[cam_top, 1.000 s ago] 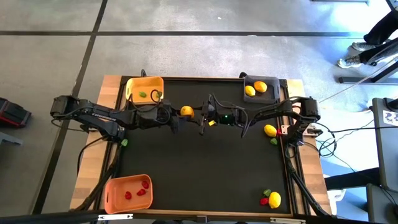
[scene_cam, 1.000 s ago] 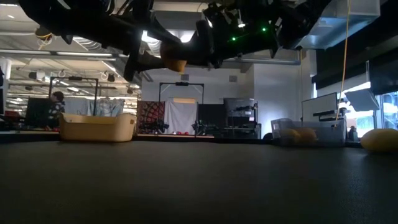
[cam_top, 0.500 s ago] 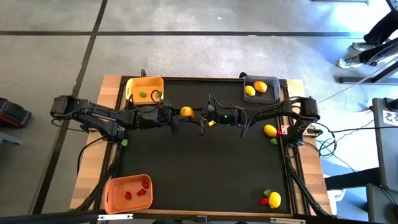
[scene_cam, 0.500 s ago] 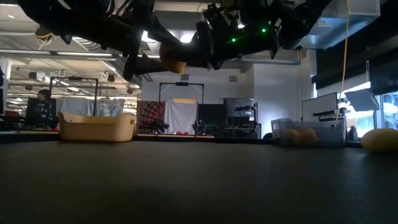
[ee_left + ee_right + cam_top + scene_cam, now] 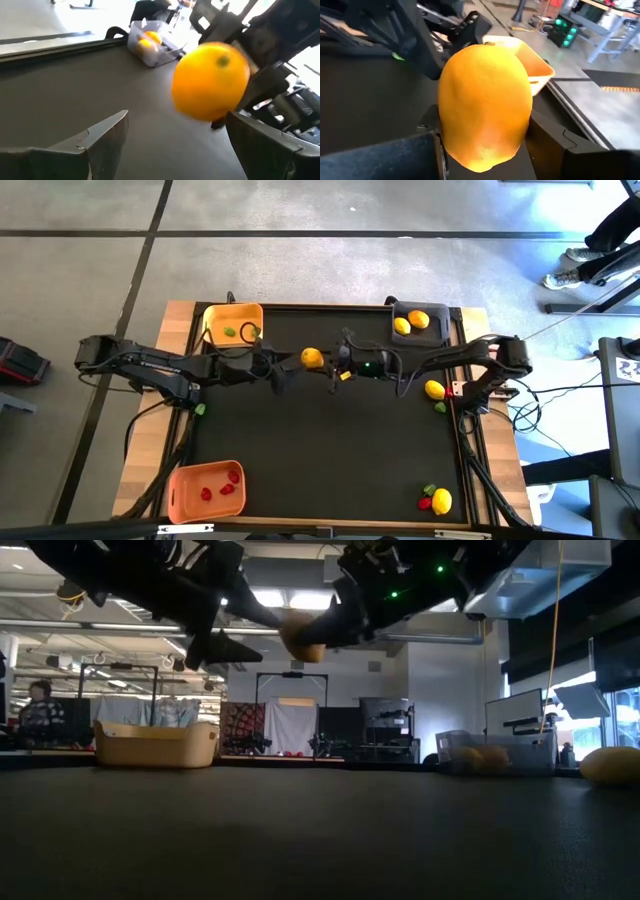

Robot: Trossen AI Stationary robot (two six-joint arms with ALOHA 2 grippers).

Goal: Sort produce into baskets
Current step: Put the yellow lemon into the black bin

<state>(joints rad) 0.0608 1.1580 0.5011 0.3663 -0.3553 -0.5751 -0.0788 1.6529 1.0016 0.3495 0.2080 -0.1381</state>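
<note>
Big open workshop behind, racks and ceiling lights glowing in the low view, a person far off beyond the far left corner, and in front a dark worktop (image 5: 330, 450) framed in pale wood.

Both arms meet in mid-air over the middle of the far half! The right pincer (image 5: 327, 362) has an orange (image 5: 313, 358) clamped between its fingers, jaws about half closed on the fruit, and it hangs well above the mat. The left pincer (image 5: 283, 366) sits just beside it with jaws spread wide and nothing in them; in its wrist view the orange floats clear between the 2 fingers, touching neither.

Baskets now. The yellow basket (image 5: 216, 314) at the far left corner holds small green pieces. The dark grey basket (image 5: 396, 311) at the far right corner already has 2 fruits. The orange basket (image 5: 178, 498) at the near left corner carries red pieces. Loose produce waits along the right edge: a lemon (image 5: 434, 390) with a small piece beside it, and a cluster with a lemon (image 5: 441, 501) at the near right corner.

My read: this orange belongs in the grey basket. The dangers? The grip looks to sit on a rounded, slick fruit, so a quick swing could squirt it out and send it rolling across the mat. The 2 pincers are also very close, and a turn toward the far right corner could clip the left fingers.
</note>
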